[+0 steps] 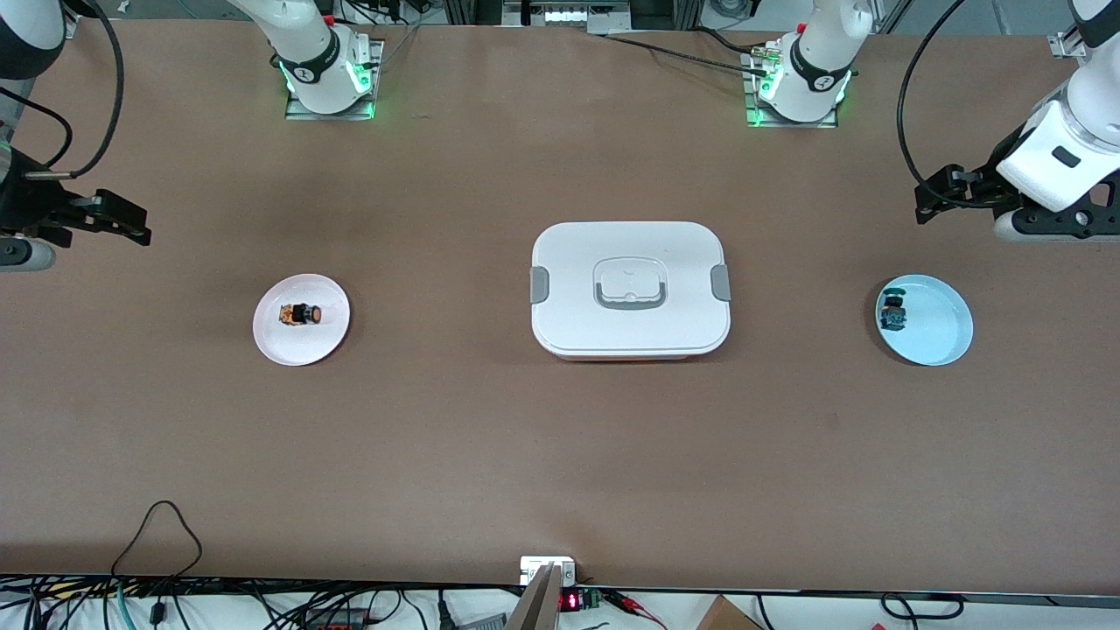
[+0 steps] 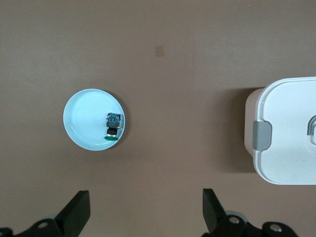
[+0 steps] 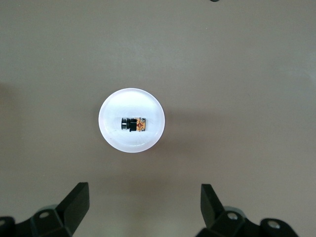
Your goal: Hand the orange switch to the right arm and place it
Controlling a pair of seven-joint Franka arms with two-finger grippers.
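The small orange switch (image 1: pixel 302 313), a black-bodied component with a round orange tip and a brownish end, lay on its side in a shallow round white plate (image 1: pixel 328 338) on the matte brown tabletop (image 1: pixel 560 455), toward the right arm's end. It looked light and rigid, probably hard plastic and a little slick, so it would likely roll or skid on the glossy plate; the black barrel between tip and brown end seemed the safest place to pinch, across its short width. The right end effector (image 3: pixel 143 207) hung over bare tabletop beside the plate, its black fingers spread wide and grasping nothing. The left end effector (image 2: pixel 145 212) (equally released and empty) hovered near a pale blue round plate (image 1: pixel 941 341) that held a similar tiny component with blue and teal parts (image 1: pixel 893 312), toward the left arm's end. Between the two plates sat a white rounded-rectangular lidded box (image 1: pixel 630 289) with grey side clips and a recessed handle, smooth plastic throughout.
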